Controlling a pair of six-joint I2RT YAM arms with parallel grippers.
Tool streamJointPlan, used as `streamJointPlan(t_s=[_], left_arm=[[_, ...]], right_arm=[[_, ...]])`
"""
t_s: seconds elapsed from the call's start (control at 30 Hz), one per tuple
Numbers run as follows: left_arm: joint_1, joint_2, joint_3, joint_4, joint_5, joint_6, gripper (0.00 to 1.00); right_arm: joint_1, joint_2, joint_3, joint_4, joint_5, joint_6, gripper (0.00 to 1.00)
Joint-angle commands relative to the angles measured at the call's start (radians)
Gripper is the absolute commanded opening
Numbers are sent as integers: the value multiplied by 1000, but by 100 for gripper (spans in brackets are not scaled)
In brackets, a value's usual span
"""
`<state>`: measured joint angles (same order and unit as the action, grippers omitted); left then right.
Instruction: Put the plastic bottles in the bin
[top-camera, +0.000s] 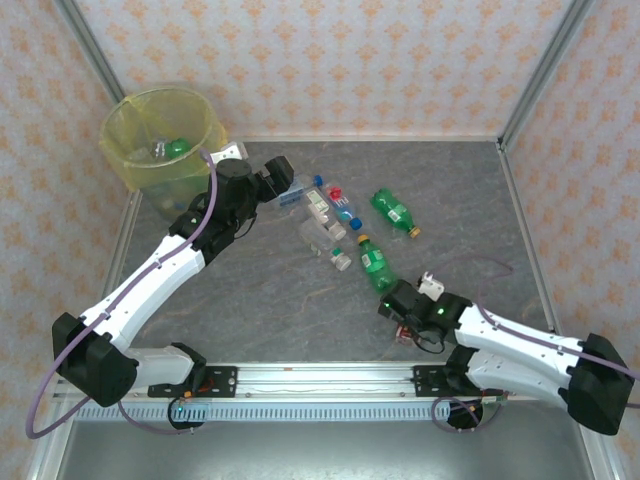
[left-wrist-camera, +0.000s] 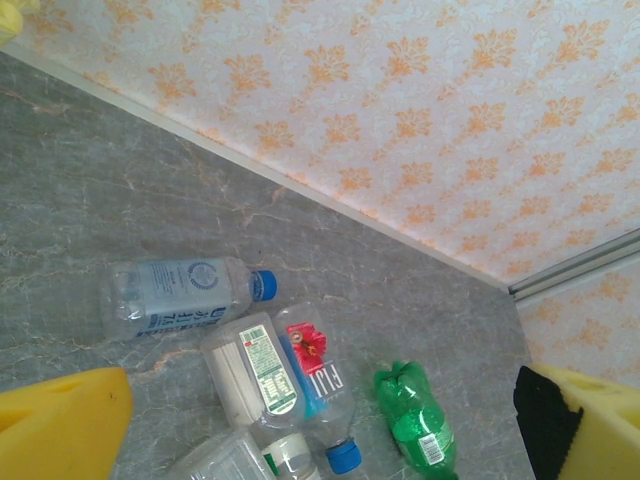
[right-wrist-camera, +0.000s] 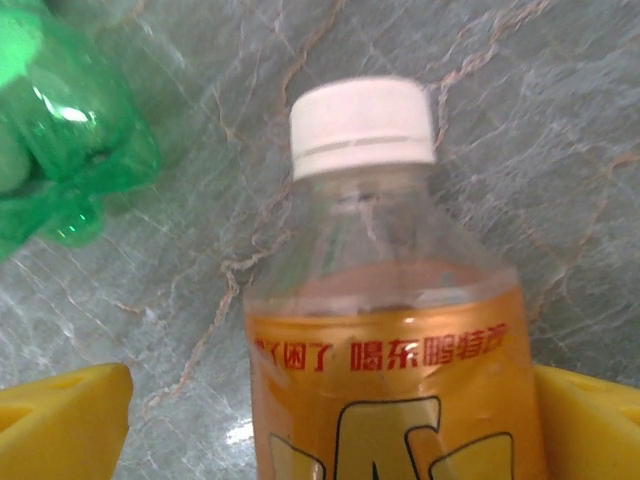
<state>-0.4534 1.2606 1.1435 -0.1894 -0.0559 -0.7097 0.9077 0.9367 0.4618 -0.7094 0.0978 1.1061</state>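
Lying on the grey, marble-veined bench (top-camera: 300, 310), the orange bottle (right-wrist-camera: 390, 340) sits right between the pads of the right pincer (right-wrist-camera: 330, 400), toward the front right of the bench. That pincer is spread wide, not clamped. The pad (right-wrist-camera: 60, 420) on the left of the wrist view stands clear of the bottle. The other pad is tight beside it, and I can't tell if it touches. The white cap (right-wrist-camera: 362, 125) points away from the wrist, so the long axis runs along the pincer's reach, toward the base of a green bottle (right-wrist-camera: 60, 130) just beyond.

From above, that green one lies with its yellow cap (top-camera: 362, 240) toward the back. A second green bottle (top-camera: 393, 213) lies further back at an angle, cap toward the front right. The clear bottles (top-camera: 325, 215) are bunched mid-bench, lying at mixed angles and touching each other.

The left pincer (top-camera: 280, 178) hangs over the left end of that bunch, jaws wide apart and clear of the bottles below.

The bin (top-camera: 118, 140) stands in the back left corner, lined with a yellow bag, with a third green bottle (top-camera: 177, 148) inside. Around it all are pale walls in orange-flowered wallpaper (top-camera: 350, 60) and metal posts (top-camera: 545, 75).
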Motion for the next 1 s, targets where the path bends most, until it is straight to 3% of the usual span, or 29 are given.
streamJointPlan(t_s=[0.0,0.37,0.67,0.97], left_arm=[[8,-2,28,8,13,1,99],[29,-3,19,9,29,2,99],[37,-1,24,7,42,-6,99],[50,-3,27,21,120,-42,99]], right_arm=[[-3,8,-12,16,-30,-26,94],[40,-21,-45,-1,-92,18,86],[51,-16,-4,-8,-40,13,59],[51,3,209,-48,145,-157,63]])
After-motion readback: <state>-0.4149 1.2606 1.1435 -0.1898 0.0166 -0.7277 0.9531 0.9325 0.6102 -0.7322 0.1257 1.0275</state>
